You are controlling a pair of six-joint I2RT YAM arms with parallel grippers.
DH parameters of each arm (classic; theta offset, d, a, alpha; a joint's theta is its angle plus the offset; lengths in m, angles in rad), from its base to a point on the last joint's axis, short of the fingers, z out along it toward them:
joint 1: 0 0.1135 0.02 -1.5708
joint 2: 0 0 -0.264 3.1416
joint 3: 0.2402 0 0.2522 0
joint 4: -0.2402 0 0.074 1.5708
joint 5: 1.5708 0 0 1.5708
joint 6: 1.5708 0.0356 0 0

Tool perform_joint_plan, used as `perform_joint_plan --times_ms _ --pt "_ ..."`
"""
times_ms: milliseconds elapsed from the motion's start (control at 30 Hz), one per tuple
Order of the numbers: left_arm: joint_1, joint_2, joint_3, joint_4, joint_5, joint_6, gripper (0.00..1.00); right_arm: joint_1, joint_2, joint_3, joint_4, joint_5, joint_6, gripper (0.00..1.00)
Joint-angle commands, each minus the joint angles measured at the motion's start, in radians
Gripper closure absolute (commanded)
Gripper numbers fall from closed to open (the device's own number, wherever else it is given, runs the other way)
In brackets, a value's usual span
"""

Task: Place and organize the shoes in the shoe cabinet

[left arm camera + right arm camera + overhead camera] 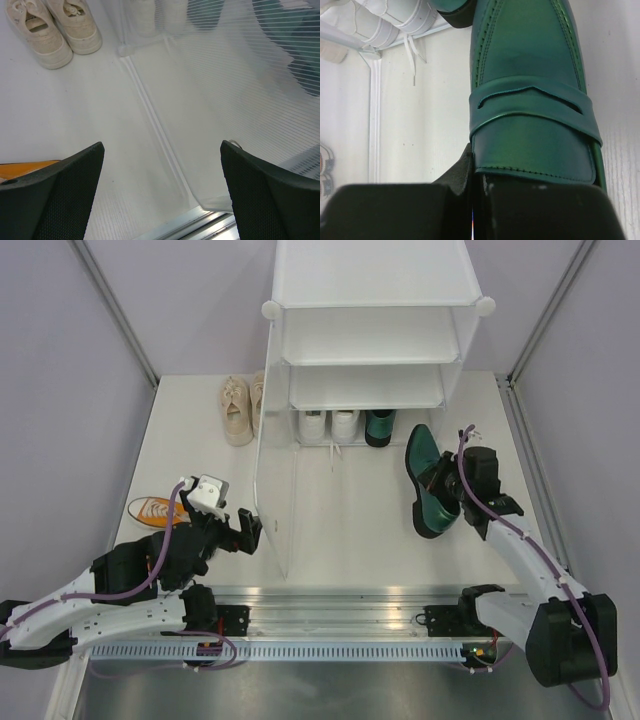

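Note:
The shoe cabinet (375,270) stands at the back centre, its translucent side panel (240,100) reaching toward me. White sneakers (328,425) and one dark green shoe (379,426) sit in its bottom tier. My right gripper (450,492) is shut on the tongue edge of the other green shoe (428,480), which is in front of the cabinet's right end, toe toward the shelf. That held shoe (530,100) fills the right wrist view, pinched at my right gripper (476,200). My left gripper (238,530) hangs open and empty beside the panel's near corner, as the left wrist view (162,190) confirms.
A pair of cream sneakers (240,408) lies on the floor left of the cabinet, the same cream pair (50,30) showing ahead of the left gripper. An orange sneaker (155,510) lies at the left, next to the left arm. The metal rail (330,605) runs along the near edge.

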Motion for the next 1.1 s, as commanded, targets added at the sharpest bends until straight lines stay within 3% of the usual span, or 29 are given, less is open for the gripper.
perform_joint_plan --times_ms 0,400,800,1067 --pt "0.004 0.007 -0.002 0.016 -0.029 0.031 0.0 0.001 0.011 0.053 0.073 0.032 -0.029 0.99" --pt "0.004 0.007 -0.002 0.016 -0.029 0.031 0.0 0.003 0.325 0.2 0.301 0.023 -0.057 0.99" --pt "0.006 0.007 -0.001 0.016 -0.03 0.032 0.0 0.021 0.475 0.376 0.297 0.147 -0.124 0.99" --pt "0.006 0.011 -0.001 0.018 -0.024 0.032 0.0 0.037 0.592 0.395 0.464 0.195 -0.161 0.99"
